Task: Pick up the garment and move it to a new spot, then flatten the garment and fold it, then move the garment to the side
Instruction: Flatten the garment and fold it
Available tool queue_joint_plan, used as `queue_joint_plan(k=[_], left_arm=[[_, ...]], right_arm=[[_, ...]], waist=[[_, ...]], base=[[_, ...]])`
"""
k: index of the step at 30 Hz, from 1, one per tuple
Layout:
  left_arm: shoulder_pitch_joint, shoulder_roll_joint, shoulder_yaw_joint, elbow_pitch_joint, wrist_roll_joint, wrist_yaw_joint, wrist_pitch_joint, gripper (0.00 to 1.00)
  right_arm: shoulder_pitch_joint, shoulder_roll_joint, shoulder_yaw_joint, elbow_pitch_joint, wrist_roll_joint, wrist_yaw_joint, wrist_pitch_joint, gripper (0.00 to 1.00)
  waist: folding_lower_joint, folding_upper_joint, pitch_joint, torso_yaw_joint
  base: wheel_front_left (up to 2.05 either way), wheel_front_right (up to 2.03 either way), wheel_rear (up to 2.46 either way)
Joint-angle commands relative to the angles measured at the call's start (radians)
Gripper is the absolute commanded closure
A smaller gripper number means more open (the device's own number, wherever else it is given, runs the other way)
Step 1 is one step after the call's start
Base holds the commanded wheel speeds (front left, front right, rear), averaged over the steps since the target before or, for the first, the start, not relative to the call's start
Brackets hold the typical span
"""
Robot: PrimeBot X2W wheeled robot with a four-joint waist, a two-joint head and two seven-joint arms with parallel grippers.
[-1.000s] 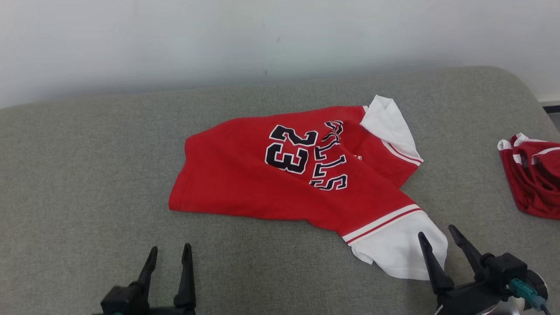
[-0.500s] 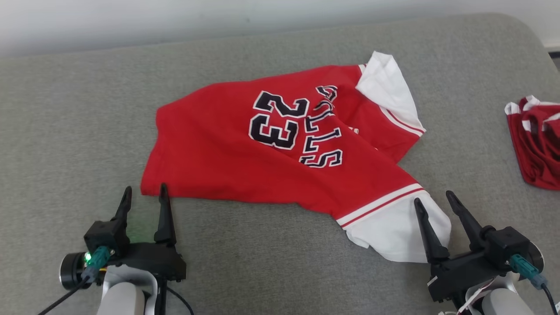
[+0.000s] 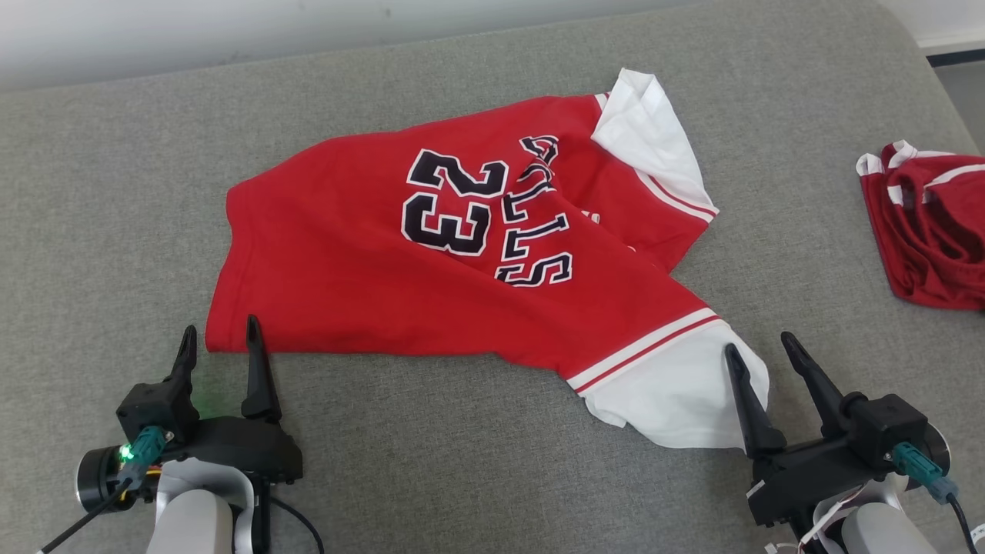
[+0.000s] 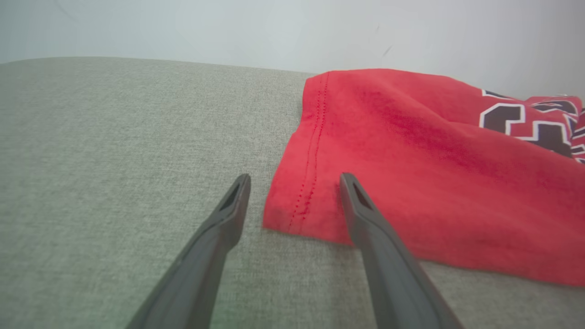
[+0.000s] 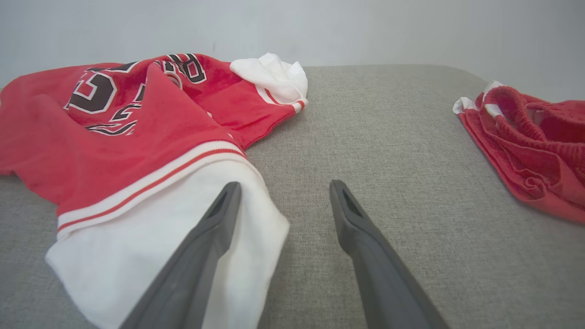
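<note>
While each gapes wide, left end effector [image 3: 219,331] straddles the garment [image 3: 346,261] corner, right end effector [image 3: 756,344] its sleeve edge.

Rumpled red "23" jersey [image 3: 331,269], white sleeves, perhaps partly folded.

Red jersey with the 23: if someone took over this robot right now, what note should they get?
Left gripper: open, empty, at the near hem corner of the jersey.
Right gripper: open, empty, at the edge of the white sleeve.
The jersey lies rumpled, number up, on the grey cushion; another red garment lies far right.
Done: jersey picked up and moved.
Left: flatten, fold, move aside.
</note>
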Motion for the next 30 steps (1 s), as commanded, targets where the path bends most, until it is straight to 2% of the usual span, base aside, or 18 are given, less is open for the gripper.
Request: queue_joint_plan(k=[1, 2, 4, 12, 19, 24, 30], left_arm=[[-0.008, 0.000, 0.004, -0.003, 0.010, -0.003, -0.003, 0.00], [-0.010, 0.000, 0.006, -0.001, 0.015, -0.007, -0.003, 0.00], [-0.015, 0.000, 0.008, 0.007, 0.028, -0.016, -0.003, 1.00], [0.011, 0.000, -0.004, -0.052, 0.046, -0.038, -0.003, 1.00], [0.136, 0.000, -0.073, -0.200, 0.024, -0.051, -0.003, 1.00], [0.224, 0.000, -0.105, -0.254, 0.018, -0.058, -0.003, 1.00], [0.294, 0.000, -0.126, -0.264, 0.028, -0.064, -0.003, 1.00]], right_arm=[[-0.008, 0.009, 0.003, 0.002, -0.005, -0.002, 0.000, 0.00], [-0.010, 0.009, 0.004, 0.003, -0.006, -0.002, 0.000, 0.00], [-0.014, 0.009, 0.005, 0.004, -0.005, -0.002, 0.000, 0.00], [0.012, 0.021, -0.014, 0.021, 0.008, -0.003, 0.000, 0.00], [0.067, 0.057, -0.023, 0.051, 0.011, -0.003, 0.000, 0.00], [0.092, 0.084, -0.022, 0.058, 0.011, -0.003, 0.000, 0.00], [0.073, 0.100, -0.010, 0.057, 0.004, -0.003, 0.000, 0.00]], waist=[[-0.0001, -0.0001, 0.002, -0.004], [-0.0001, -0.0001, 0.004, -0.006], [-0.0001, -0.0001, 0.006, -0.009], [-0.0001, -0.0001, -0.038, 0.014], [-0.0001, -0.0001, -0.165, 0.135], [-0.0001, -0.0001, -0.211, 0.234], [-0.0001, -0.0001, -0.207, 0.279]], base=[[0.00, 0.00, 0.00], [0.00, 0.00, 0.00], [0.00, 0.00, 0.00], [0.00, 0.00, 0.00], [0.00, 0.00, 0.00], [0.00, 0.00, 0.00], [0.00, 0.00, 0.00]])
